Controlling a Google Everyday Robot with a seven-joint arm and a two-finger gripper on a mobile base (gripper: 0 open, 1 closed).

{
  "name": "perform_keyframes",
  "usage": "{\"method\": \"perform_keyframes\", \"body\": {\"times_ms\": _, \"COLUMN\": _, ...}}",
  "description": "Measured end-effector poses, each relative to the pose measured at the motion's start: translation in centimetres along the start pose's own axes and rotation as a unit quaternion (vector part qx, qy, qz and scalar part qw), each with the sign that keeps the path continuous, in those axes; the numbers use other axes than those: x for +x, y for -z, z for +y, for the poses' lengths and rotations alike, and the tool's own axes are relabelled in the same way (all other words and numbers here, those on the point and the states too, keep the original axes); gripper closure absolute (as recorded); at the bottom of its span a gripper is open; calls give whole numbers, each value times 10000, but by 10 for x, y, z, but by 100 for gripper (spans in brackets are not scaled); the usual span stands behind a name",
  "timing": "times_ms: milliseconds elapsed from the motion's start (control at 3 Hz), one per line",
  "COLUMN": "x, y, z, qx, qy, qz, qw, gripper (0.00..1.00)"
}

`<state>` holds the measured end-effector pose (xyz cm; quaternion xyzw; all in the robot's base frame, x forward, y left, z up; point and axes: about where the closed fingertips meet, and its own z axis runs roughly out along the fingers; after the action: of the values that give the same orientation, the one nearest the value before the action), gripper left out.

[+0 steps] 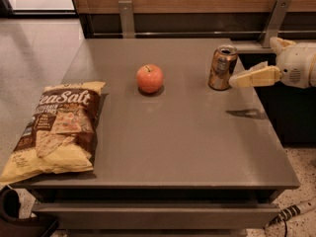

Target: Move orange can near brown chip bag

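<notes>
reaching in level from the right of the upright orange can [222,67], the gripper [252,62] hangs just beside it, jaws spread, holding nothing; the brown chip bag [54,130] lies well left of the can.

A red-orange apple [149,78] stands on the grey counter [187,147], a little behind its middle. The orange can [222,67] stands upright to the right of the apple, about level with it. The pincer [249,77] comes in from farther right of the apple, beyond the can. Its cream front end is just beside the can's right side; whether they touch cannot be told. The brown chip bag [57,127] lies flat well left of the apple, nearer the front.
</notes>
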<state>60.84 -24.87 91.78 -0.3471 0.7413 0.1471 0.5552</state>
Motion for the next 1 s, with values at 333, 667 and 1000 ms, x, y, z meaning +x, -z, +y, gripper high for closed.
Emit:
{"method": "perform_keyframes", "body": {"times_ms": 333, "x": 14, "y": -32, "z": 0, "qx": -2, "qy": -533, "qz": -836, "qw": 9951, "gripper": 0}}
{"method": "perform_keyframes", "body": {"times_ms": 667, "x": 16, "y": -52, "z": 1, "qx": -92, "qy": -765, "qz": -1305, "qw": 9884, "gripper": 0}}
{"method": "perform_keyframes", "body": {"times_ms": 1000, "x": 9, "y": -61, "z": -3, "qx": -164, "qy": -747, "qz": -1473, "qw": 9861, "gripper": 0}}
